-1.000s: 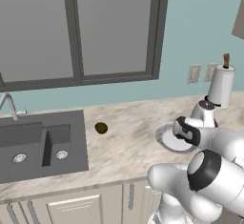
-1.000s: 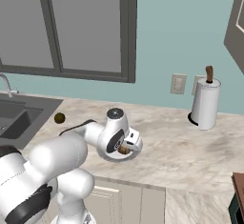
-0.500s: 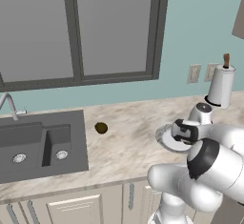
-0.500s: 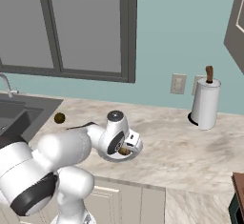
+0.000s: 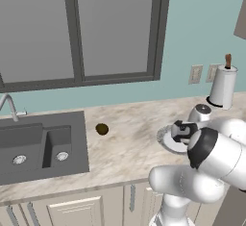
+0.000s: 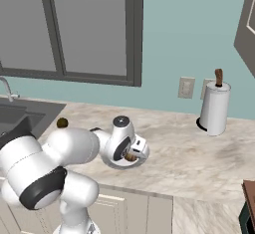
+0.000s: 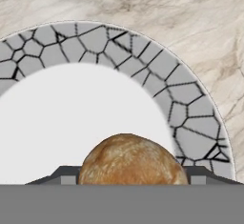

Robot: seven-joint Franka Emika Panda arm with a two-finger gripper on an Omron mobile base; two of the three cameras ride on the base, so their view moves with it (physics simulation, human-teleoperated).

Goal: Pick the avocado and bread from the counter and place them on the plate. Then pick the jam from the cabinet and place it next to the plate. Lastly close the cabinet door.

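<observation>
Over the plate (image 7: 190, 118), the bread (image 7: 131, 161) sits between the two dark fingertips, above the white centre close to the speckled rim; the gripper (image 6: 131, 156) is clasped on it, and whether the roll already touches the plate cannot be told. To finish this step well, I judge the gripper should lower until the bread rests on the white centre, then release gently so the round roll does not wander off the rim. Farther out on the tabletop (image 5: 129, 138), the avocado (image 5: 102, 129) lies well apart, near the sink (image 5: 38, 145).
</observation>
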